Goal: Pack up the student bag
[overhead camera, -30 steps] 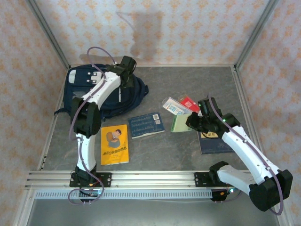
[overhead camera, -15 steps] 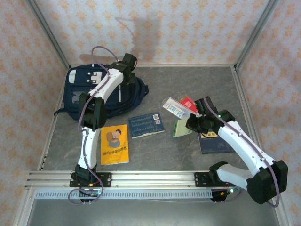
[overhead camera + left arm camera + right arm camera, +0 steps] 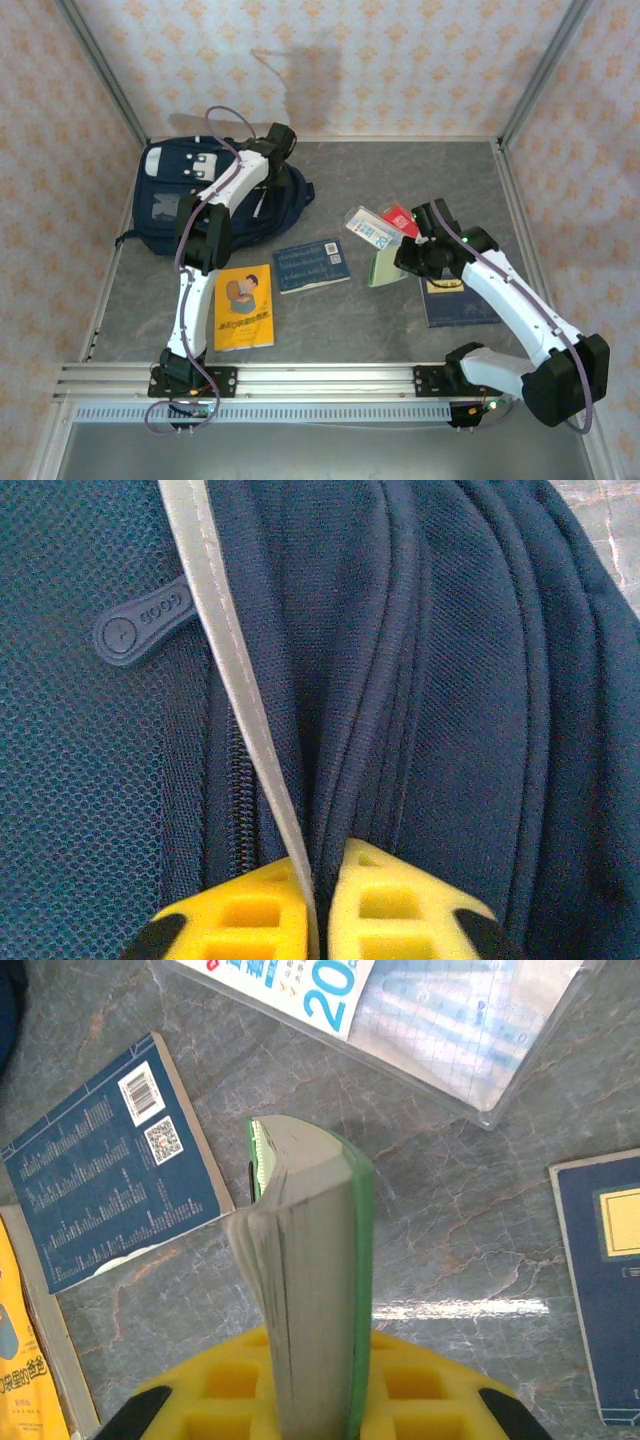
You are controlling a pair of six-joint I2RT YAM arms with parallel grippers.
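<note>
Nearest the bases: yellow book point(image 3: 244, 307) flat on the grey table point(image 3: 400, 170), L of centre. Navy notebook point(image 3: 458, 300) flat on the R side. Just beyond the yellow one lies a blue book point(image 3: 312, 265), back cover up w/ barcode.

R gripper point(image 3: 410, 258) sits btwn blue book and notebook, jaws clamped on a green book point(image 3: 382, 268). Wrist view shows it held edge-on, page block facing the cam, clear of the table, yellow fingers point(image 3: 200, 1400) on either side.

Beyond it: clear plastic case point(image 3: 372, 228) lying flat. Inside is a printed card w/ a big "20" and a gridded sheet. Red item point(image 3: 403, 218) just beside the case, too small to ID.

Far L corner: student bag point(image 3: 160, 200) lying flat, front up. Contents not visible. The zip point(image 3: 240, 810) in wrist view is closed, rubber pull tab point(image 3: 145, 625) lying on the mesh panel. L gripper point(image 3: 277, 140) is down on the bag's R edge, jaws pinched together w/ the white stripe point(image 3: 215, 630) running into the slit btwn them, so it grips bag fabric.
</note>
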